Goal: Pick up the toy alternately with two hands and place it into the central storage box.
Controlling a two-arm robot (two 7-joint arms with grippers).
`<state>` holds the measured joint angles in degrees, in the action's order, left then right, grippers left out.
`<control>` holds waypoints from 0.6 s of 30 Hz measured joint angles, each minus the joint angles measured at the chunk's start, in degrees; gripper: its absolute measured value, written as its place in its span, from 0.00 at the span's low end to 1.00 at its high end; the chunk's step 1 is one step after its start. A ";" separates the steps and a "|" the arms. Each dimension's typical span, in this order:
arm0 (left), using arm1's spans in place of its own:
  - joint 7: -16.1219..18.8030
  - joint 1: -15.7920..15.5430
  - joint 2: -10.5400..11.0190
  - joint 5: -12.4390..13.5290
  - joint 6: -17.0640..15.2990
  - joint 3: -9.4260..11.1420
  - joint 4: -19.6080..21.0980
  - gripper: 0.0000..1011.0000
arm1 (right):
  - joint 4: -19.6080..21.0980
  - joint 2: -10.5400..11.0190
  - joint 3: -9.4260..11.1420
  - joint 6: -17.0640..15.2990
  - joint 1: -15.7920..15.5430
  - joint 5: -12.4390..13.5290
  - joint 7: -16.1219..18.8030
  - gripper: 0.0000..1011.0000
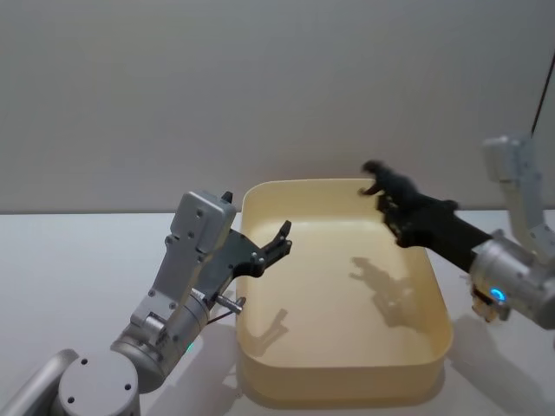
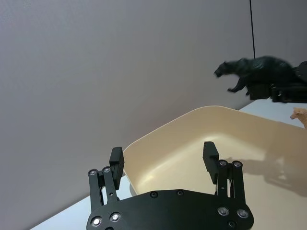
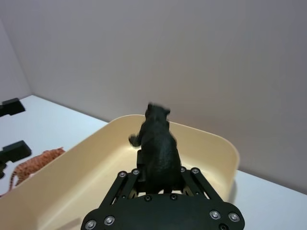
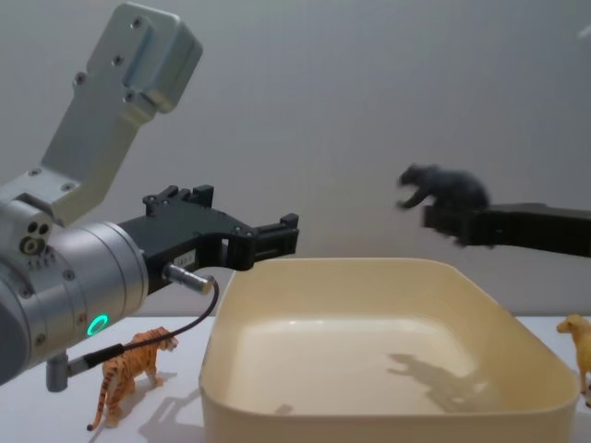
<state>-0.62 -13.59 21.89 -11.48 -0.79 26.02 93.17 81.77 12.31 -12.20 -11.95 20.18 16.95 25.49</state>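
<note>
The right gripper (image 1: 397, 208) comes in from the right edge of the head view, and its jaws are starting to open around the hindquarters of a black toy (image 1: 387, 181). You can see the same grip in the right wrist view, where the animal's back rises straight out from between the two black fingers.

The toy hangs in the air in the upper right of the head view, above the far right corner of the box (image 1: 342, 383) and clear of its rim. Its long axis runs in line with the gripper. The head leads toward the upper left of that view and the rump sits in the jaws. From the chest view it sits roughly level in the upper right of the frame, head to the left, with the forelegs dangling free. Its shadow lies on the box floor beneath it.

The left gripper (image 1: 279, 242) hovers at the middle left of the head view, just over the box's left rim. Its fingers are spread wide and it holds nothing and touches nothing.

In the chest view a tiger (image 4: 129, 367) stands on the table (image 1: 52, 260) at the lower left, outside the box. A yellow animal (image 4: 576, 338) stands at the right edge.
</note>
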 joint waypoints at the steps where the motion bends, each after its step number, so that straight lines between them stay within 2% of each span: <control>1: 0.00 0.00 0.00 0.00 0.00 0.00 0.00 0.99 | -0.31 -0.24 -0.16 -0.52 0.43 0.05 0.42 0.23; 5: 0.00 0.00 0.00 0.00 0.00 0.00 0.00 0.99 | -1.82 -1.43 -0.96 -2.85 2.67 0.26 2.38 0.37; 6: 0.00 0.00 0.00 0.00 0.00 0.00 0.00 0.99 | -2.03 -1.57 -1.06 -3.24 3.01 0.30 2.70 0.43; 7: 0.00 0.00 0.00 0.00 0.00 0.00 0.00 0.99 | -2.51 -1.93 -1.29 -3.90 3.62 0.37 3.26 0.43; 10: 0.00 0.00 0.00 0.00 0.00 0.00 0.00 0.99 | -3.18 -2.47 -1.65 -5.04 4.64 0.49 4.22 0.53; 12: 0.00 0.00 0.00 0.00 0.00 0.00 0.00 0.99 | -3.49 -2.71 -1.79 -5.49 5.11 0.52 4.60 0.57; 14: 0.00 0.00 0.00 0.00 0.00 0.00 0.00 0.99 | -3.79 -2.93 -1.95 -5.92 5.53 0.55 5.03 0.67; 15: 0.00 0.00 0.00 0.00 0.00 0.00 0.00 0.99 | -3.85 -2.96 -1.98 -6.03 5.61 0.57 5.17 0.67; 16: 0.00 0.00 0.00 0.00 0.00 0.00 0.00 0.99 | -3.91 -2.99 -2.02 -6.12 5.72 0.58 5.25 0.73; 18: 0.00 0.00 0.00 0.00 0.00 0.00 0.00 0.99 | -3.92 -2.98 -2.03 -6.13 5.75 0.61 5.27 0.76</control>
<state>-0.62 -13.59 21.89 -11.48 -0.79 26.02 93.17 77.86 9.33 -14.23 -18.08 25.93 17.56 30.76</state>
